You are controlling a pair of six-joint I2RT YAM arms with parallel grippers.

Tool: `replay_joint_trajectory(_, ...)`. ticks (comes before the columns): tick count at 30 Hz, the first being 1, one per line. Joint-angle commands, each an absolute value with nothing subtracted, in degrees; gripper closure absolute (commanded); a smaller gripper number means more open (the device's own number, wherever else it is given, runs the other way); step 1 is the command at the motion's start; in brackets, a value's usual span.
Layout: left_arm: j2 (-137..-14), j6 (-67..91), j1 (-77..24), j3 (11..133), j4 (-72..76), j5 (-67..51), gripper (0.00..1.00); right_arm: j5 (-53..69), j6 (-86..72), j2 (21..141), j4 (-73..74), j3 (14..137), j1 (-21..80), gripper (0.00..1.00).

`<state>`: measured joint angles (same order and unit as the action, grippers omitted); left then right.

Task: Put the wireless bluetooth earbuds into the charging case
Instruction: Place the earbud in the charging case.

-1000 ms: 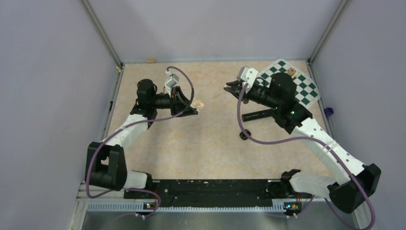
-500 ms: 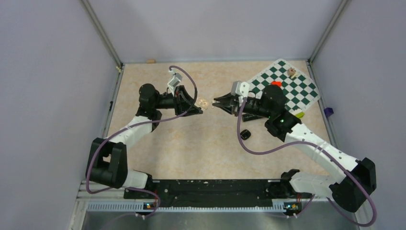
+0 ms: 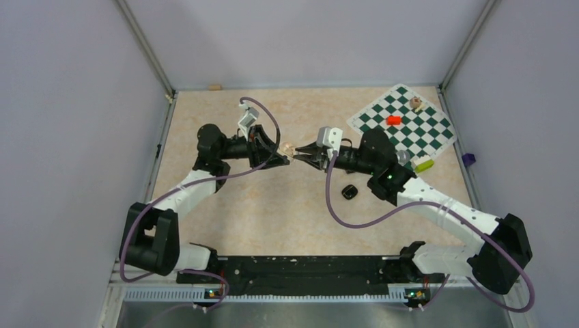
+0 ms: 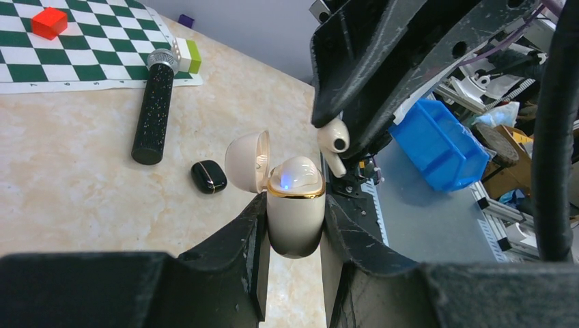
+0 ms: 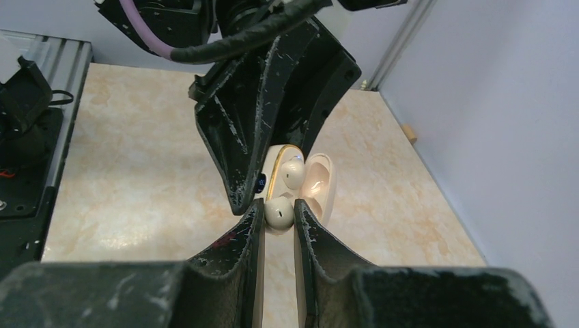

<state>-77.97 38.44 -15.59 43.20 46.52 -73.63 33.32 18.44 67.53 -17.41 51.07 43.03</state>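
Left gripper (image 3: 284, 158), right gripper (image 3: 300, 156): clamped, tips facing

Cream and gold
My charging case (image 4: 295, 212) is cream, gold-rimmed; my earbud (image 4: 332, 140) cream; the mat (image 3: 408, 133) at two o'clock, green-and-white checks.

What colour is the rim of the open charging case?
Gold rim on the cream charging case; left wrist view shows it best.

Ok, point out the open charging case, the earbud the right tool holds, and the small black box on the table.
charging case (image 4: 295, 219), left wrist view, cream body below the gold rim
earbud (image 5: 278, 213), right wrist view, its rounded head
black box (image 4: 209, 176), left wrist view, its glossy top
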Motion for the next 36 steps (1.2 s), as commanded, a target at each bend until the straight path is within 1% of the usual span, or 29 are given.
replay_joint_trajectory(1, -75.15, 37.79, -15.82, 42.76, 48.32, -73.27, 1.0, 30.95, 20.41, 67.1, -21.78, 50.39, 43.68, 0.89)
replay_joint_trajectory(8, -74.02, 32.41, -16.19, 42.65, 42.57, -73.54, 1.0, 30.4, 19.83, 66.34, -22.87, 50.19, 43.68, 0.89)
replay_joint_trajectory(14, -73.8, 31.65, -16.52, 42.97, 41.04, -73.73, 1.0, 29.1, 21.01, 66.96, -23.83, 49.57, 43.65, 0.89)
replay_joint_trajectory(25, -74.43, 34.02, -16.5, 43.58, 42.75, -73.39, 1.0, 30.74, 24.81, 66.82, -25.16, 47.11, 43.69, 0.88)
replay_joint_trajectory(36, -74.18, 34.0, -16.5, 43.2, 42.76, -73.3, 1.0, 28.95, 24.08, 68.14, -28.24, 46.12, 45.18, 0.89)
